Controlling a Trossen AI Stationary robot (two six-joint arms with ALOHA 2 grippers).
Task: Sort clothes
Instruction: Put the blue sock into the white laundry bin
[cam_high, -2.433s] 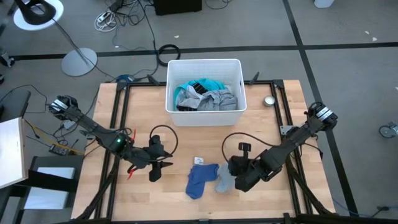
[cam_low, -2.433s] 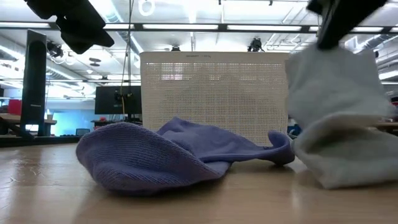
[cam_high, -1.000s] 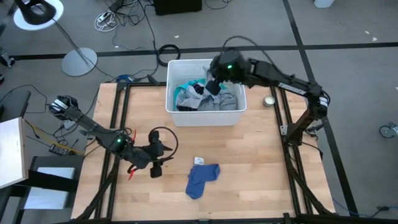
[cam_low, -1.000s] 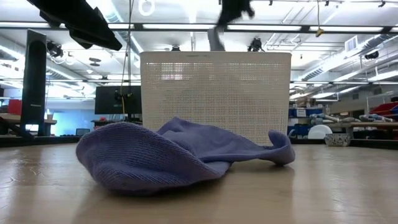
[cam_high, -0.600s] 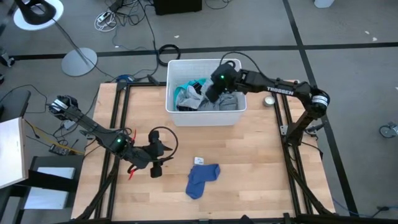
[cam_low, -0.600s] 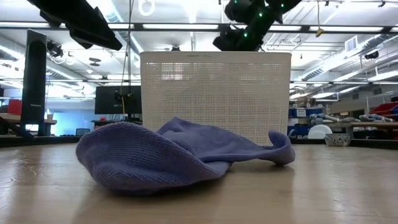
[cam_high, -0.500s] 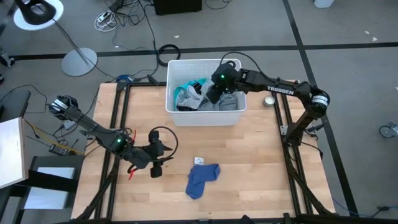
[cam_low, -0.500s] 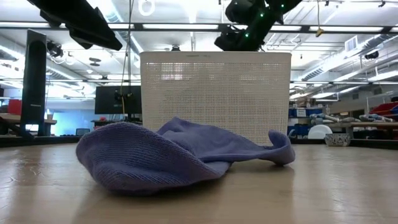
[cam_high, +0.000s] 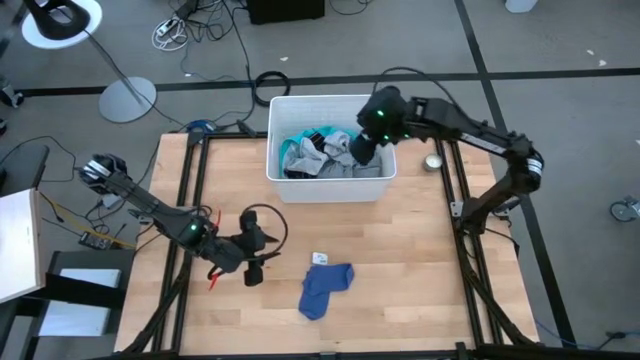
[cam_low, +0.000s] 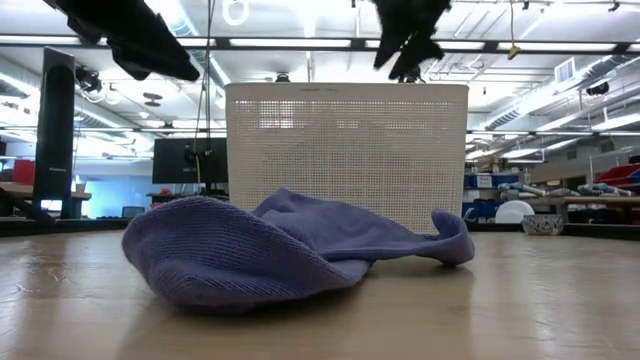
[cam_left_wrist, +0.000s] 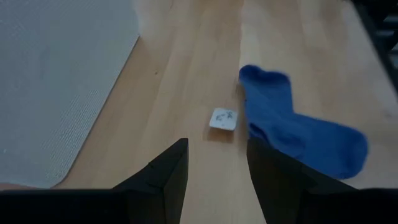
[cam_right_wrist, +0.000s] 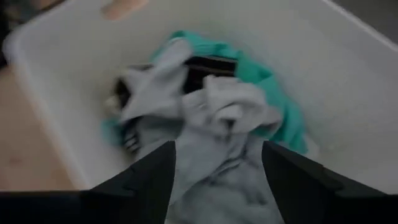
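R gripper (cam_high: 360, 148) hangs over the white bin (cam_high: 378, 104), jaws wide, empty. Grey sock (cam_right_wrist: 214, 102) probably atop the pile. L gripper (cam_high: 252, 274), open, empty, near blue sock (cam_high: 324, 288).

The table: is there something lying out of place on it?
Yes. One blue sock lies crumpled on the wooden table, apart from the other clothes piled in the white bin. A small white tag lies beside it.
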